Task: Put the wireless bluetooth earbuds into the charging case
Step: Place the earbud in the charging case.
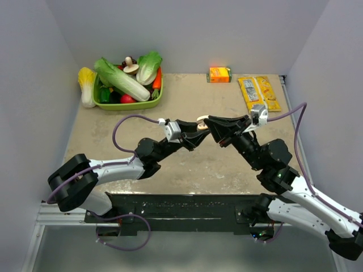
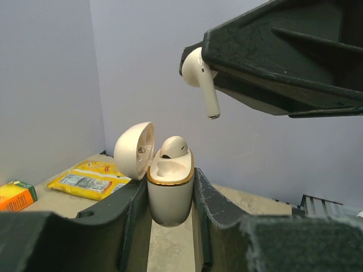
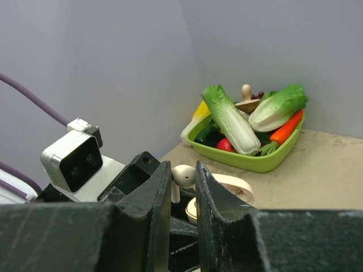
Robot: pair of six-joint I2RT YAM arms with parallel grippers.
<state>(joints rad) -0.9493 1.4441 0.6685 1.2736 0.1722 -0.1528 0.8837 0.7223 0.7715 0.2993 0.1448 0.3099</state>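
Left gripper [image 2: 170,190] clenched on charging case [image 2: 169,207], right gripper [image 3: 182,173] pinching one earbud [image 2: 199,71] above it.
Case upright between the left fingers, lid [image 2: 134,150] swung open, second earbud [image 2: 173,146] seated in one well (the nearer well is bare). The pinched earbud hangs stem-down, apart from the case. Green tray [image 1: 148,104], orange box [image 1: 219,74] and yellow packet [image 1: 259,93] sit at the table's far edge.
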